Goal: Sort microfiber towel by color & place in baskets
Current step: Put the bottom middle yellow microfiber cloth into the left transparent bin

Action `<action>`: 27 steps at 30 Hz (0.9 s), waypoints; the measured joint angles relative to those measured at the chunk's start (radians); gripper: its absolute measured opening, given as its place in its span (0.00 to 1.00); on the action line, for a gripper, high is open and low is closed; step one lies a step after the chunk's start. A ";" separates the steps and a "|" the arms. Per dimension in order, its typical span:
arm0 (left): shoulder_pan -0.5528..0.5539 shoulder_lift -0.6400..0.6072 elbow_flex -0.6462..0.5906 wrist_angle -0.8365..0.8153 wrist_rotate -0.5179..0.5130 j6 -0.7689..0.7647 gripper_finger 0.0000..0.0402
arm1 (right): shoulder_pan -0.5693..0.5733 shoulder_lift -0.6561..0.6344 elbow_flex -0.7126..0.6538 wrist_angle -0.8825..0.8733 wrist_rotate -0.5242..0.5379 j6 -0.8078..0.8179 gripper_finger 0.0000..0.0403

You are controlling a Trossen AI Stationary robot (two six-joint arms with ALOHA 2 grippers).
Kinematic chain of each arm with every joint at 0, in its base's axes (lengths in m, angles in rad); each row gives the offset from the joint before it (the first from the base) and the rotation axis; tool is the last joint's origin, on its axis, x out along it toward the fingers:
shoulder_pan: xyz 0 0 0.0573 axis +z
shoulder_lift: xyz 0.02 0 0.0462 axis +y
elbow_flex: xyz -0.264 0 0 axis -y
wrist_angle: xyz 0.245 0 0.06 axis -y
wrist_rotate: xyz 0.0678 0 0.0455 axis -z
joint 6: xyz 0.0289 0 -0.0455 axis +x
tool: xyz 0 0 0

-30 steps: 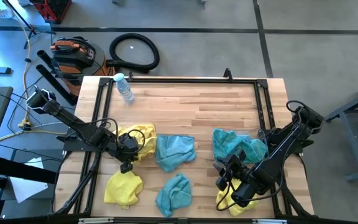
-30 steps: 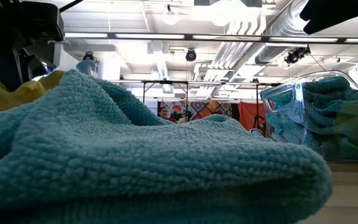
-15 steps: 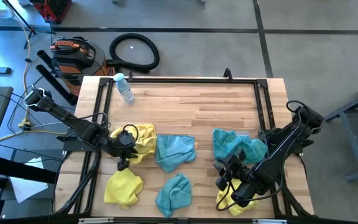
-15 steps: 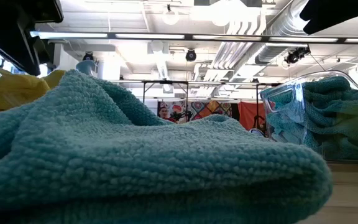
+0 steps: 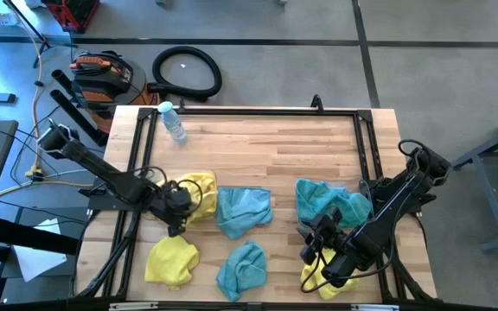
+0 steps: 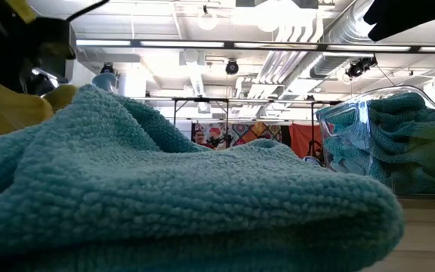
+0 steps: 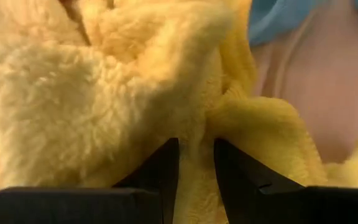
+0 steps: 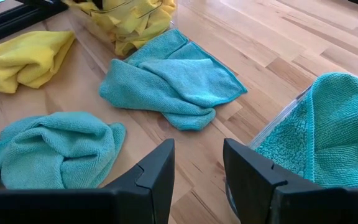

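The left basket (image 5: 204, 207) holds yellow towels (image 5: 199, 185). My left gripper (image 5: 177, 204) sits low over them, part open against a yellow towel (image 7: 135, 106). The right basket (image 6: 331, 125) is heaped with teal towels (image 5: 328, 203). Loose on the table lie a teal towel (image 5: 244, 210), a second teal towel (image 5: 242, 268) and a yellow towel (image 5: 171, 261). My right gripper (image 5: 312, 249) waits open near the table's near right corner, above another yellow towel (image 5: 320, 278). My left gripper holds its two fingers apart over a raised fold of the yellow towel (image 7: 196, 146). It comes at the fold from above, slanting down. The rest of the towel lies bunched on the heap in the left basket.
A clear water bottle with a blue cap (image 5: 173, 121) lies near the table's far left corner. A black frame (image 5: 366, 147) runs along the table's edges. Bare wood (image 5: 266, 151) fills the far half of the table. The near teal towel (image 6: 172, 204) fills most of the low view.
My left gripper rose a little over the left basket, then came back down onto the yellow heap. The yellow cloth under it has shifted and now bunches up beside the fingers. My right arm has kept still.
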 joint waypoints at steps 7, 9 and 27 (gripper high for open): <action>0.000 0.115 0.002 0.026 0.041 0.001 0.23 | 0.000 0.000 0.000 0.003 0.002 0.000 0.33; 0.000 0.135 0.002 0.032 0.051 0.002 0.23 | 0.000 0.000 0.000 0.004 0.002 0.000 0.33; 0.000 -0.068 0.000 -0.011 0.025 0.031 0.23 | 0.000 0.000 0.000 0.006 0.002 -0.006 0.33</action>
